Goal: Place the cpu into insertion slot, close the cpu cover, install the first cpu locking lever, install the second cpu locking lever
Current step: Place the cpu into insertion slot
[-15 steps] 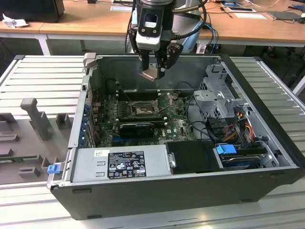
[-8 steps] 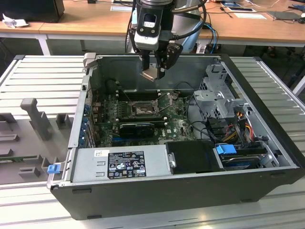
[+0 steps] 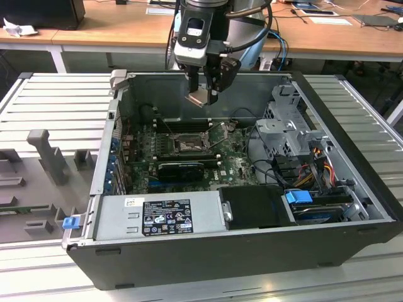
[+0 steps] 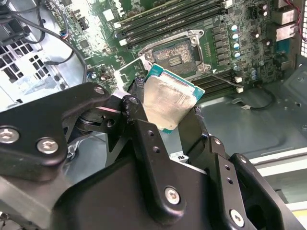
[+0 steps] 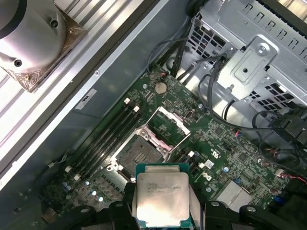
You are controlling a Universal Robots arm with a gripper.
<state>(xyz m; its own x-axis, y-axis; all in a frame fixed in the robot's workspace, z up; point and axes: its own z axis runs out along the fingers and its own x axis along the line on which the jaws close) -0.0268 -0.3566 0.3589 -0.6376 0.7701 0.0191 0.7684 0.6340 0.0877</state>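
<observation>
While the arm reaches down from above into the open computer case (image 3: 352, 189), I log the hand (image 3: 204, 95) pointing downward, poised over the green board (image 3: 233, 165) and clear of it. Its two black fingers (image 4: 144, 127) are clenched on the cpu (image 4: 170, 98), pinching opposite edges (silver face up toward both wrist cameras, chip held canted in the exterior view). The insertion slot (image 5: 136, 155) lies on the board below the cpu, well apart from it, with its dark centre exposed. The cpu cover (image 5: 174, 119) stands swung open just beside the slot. The case rests on the ribbed metal bench (image 3: 56, 94).
</observation>
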